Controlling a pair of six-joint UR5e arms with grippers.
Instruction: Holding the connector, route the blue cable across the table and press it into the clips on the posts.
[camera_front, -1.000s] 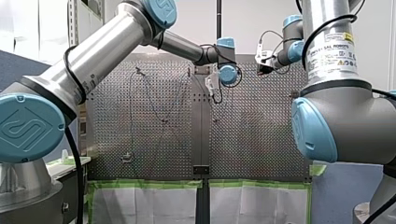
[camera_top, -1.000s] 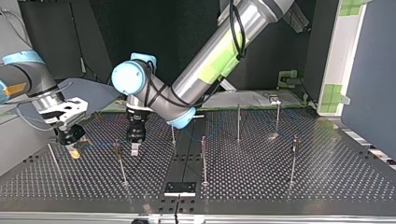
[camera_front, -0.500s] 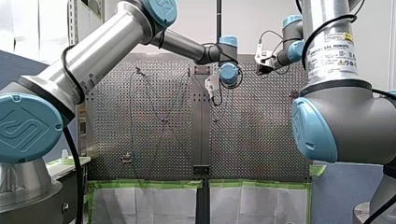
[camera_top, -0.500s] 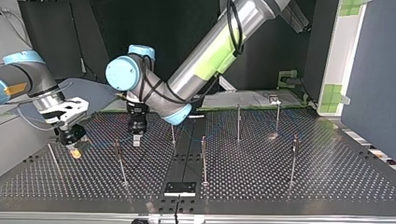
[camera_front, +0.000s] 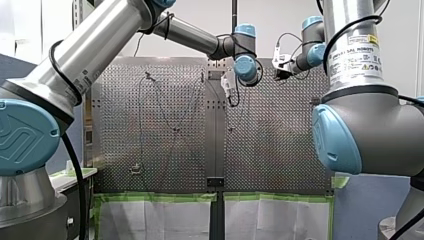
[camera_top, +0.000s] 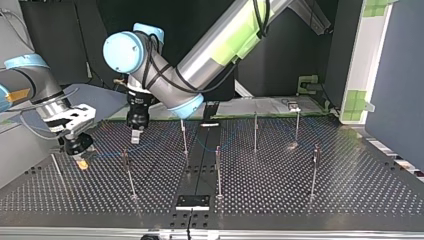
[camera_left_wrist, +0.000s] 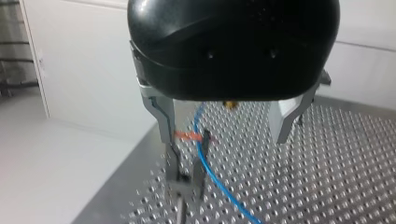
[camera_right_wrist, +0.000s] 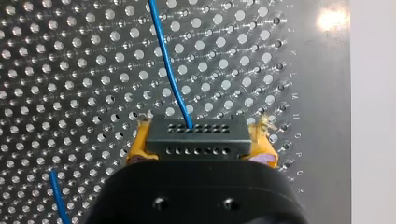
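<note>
My right gripper (camera_right_wrist: 198, 133) is shut on the black connector (camera_right_wrist: 196, 135), which sits between its yellow pads. The blue cable (camera_right_wrist: 168, 70) runs from the connector over the perforated table. In the top view my right gripper (camera_top: 80, 159) hangs low at the left, with a post (camera_top: 129, 172) beside it. My left gripper (camera_top: 134, 136) hovers above the table behind that post. In its wrist view my left gripper (camera_left_wrist: 224, 137) is open with nothing held. Below it the blue cable (camera_left_wrist: 219, 186) passes beside a clip on a post (camera_left_wrist: 186, 179).
Several thin posts stand across the table, among them one near the middle (camera_top: 218, 170) and one at the top view's right (camera_top: 314, 170). A black plate (camera_top: 192, 202) lies at the near edge. A white panel with green tape (camera_top: 362, 60) borders the right.
My left gripper has risen and drawn back from the post, up and to the left in the top view. My right gripper still grips the connector in the same place.
</note>
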